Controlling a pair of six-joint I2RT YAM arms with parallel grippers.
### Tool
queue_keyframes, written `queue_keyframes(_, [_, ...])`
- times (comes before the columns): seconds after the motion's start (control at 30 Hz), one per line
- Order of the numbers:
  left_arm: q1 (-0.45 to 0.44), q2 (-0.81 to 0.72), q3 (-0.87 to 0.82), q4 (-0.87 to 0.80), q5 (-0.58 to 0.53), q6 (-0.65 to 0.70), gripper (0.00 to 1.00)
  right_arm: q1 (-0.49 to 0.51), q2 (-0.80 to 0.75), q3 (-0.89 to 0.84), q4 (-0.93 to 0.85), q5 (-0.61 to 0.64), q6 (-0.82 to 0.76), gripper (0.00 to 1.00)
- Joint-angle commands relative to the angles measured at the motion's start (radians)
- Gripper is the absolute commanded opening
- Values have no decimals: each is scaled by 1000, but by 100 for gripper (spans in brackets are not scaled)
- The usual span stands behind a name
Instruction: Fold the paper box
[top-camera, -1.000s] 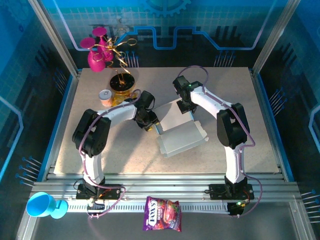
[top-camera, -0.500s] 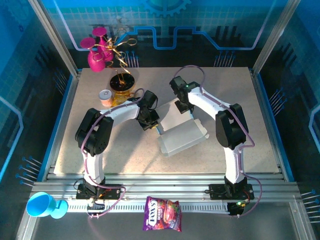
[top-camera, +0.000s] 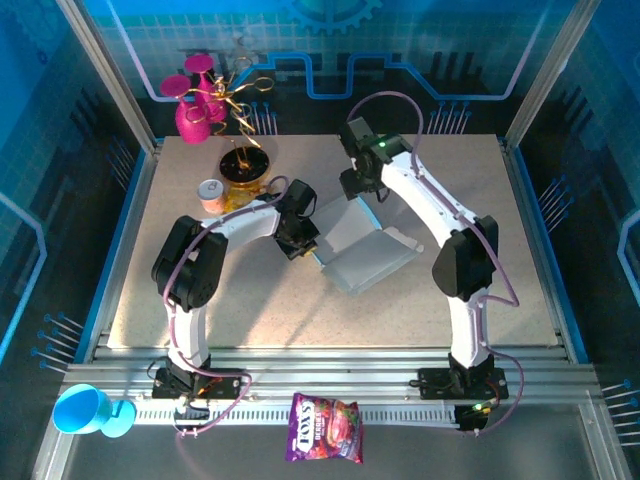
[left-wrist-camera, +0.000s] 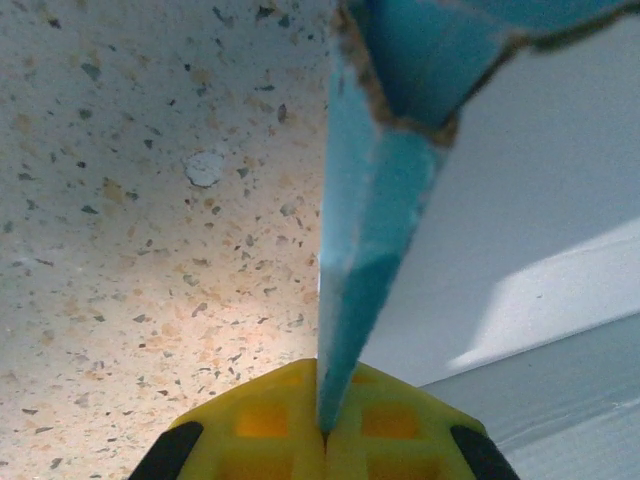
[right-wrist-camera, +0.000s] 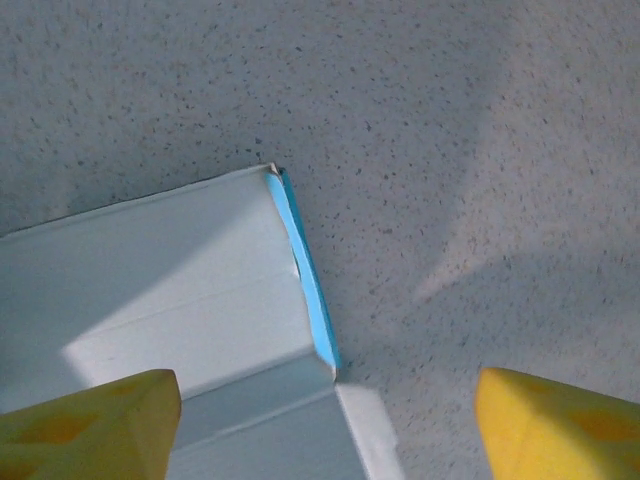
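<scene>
The paper box (top-camera: 362, 250) lies mid-table, pale inside facing up, a flat panel reaching toward the back. My left gripper (top-camera: 308, 252) is shut on the box's left edge; in the left wrist view a blue flap edge (left-wrist-camera: 365, 240) stands upright, pinched between the yellow fingers (left-wrist-camera: 270, 425). My right gripper (top-camera: 360, 195) hangs open above the box's far panel. In the right wrist view its yellow fingertips (right-wrist-camera: 90, 420) stand wide apart over the panel's corner (right-wrist-camera: 300, 270), where a thin blue edge shows, touching nothing.
A pink vase with gold wire (top-camera: 205, 100), a dark bowl (top-camera: 243, 168) and a small can (top-camera: 211, 194) crowd the back left. A candy bag (top-camera: 324, 428) and a blue cup (top-camera: 85, 410) lie in front of the table. Bare table spreads right of the box.
My right gripper rose and moved toward the back, off the box. The box swung, its right end going toward the back. My left gripper closed on the box's left edge.
</scene>
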Motion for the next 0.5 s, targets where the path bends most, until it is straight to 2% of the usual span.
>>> queue_keyframes(0.0, [-2, 12, 35, -17, -3, -51, 0, -29, -127, -14, -137, -44, 196, 78])
queue_keyframes(0.27, [-1, 19, 59, -40, 7, -90, 0, -108, -611, -625, 29, -276, 630, 73])
queue_keyframes(0.37, [-1, 20, 60, -42, 13, -98, 0, -109, -693, -772, 82, -343, 705, 70])
queue_keyframes(0.47, [-3, 20, 59, -41, 11, -105, 0, -116, -709, -887, 167, -423, 753, 69])
